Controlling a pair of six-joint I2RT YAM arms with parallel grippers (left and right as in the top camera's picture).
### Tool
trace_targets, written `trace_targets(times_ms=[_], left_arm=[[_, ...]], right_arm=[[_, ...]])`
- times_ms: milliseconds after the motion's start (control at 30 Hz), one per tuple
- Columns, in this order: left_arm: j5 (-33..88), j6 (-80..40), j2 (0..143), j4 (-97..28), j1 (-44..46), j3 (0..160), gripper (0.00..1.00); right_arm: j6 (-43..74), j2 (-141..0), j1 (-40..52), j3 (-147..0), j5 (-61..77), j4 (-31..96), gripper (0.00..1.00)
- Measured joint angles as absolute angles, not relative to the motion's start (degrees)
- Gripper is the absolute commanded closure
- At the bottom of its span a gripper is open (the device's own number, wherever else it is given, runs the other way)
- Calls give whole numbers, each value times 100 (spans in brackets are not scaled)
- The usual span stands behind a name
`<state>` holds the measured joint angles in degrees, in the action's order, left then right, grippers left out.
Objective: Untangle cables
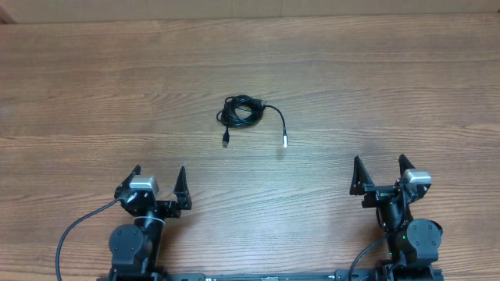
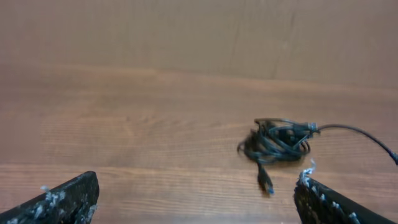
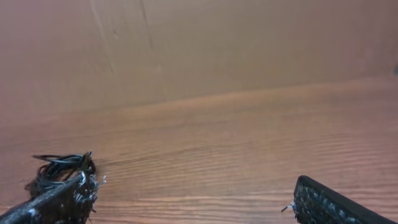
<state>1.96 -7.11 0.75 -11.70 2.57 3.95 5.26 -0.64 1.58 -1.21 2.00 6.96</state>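
The cables lie as one small black coiled bundle near the middle of the wooden table. A black plug end hangs from its front left. A loose strand curves right to a silver-tipped plug. The bundle shows right of centre in the left wrist view and at the far left in the right wrist view. My left gripper is open and empty at the front left, well short of the bundle. My right gripper is open and empty at the front right.
The wooden table stretches wide around the bundle. A brown cardboard wall stands along the far edge. The arms' own thick black wires trail by the bases at the front.
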Motion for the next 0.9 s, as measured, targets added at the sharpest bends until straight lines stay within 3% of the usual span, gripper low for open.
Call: trace_targets(times_ms=[433,900], left_arm=[[150,-819,272,-2102,257,1149,0],[200,-1039,2606,-2797,257,2644,0]], right_arm=[[585,-565,158,-1260,104,1772,0],[598,-2434,161,-2834,130,2628,0]])
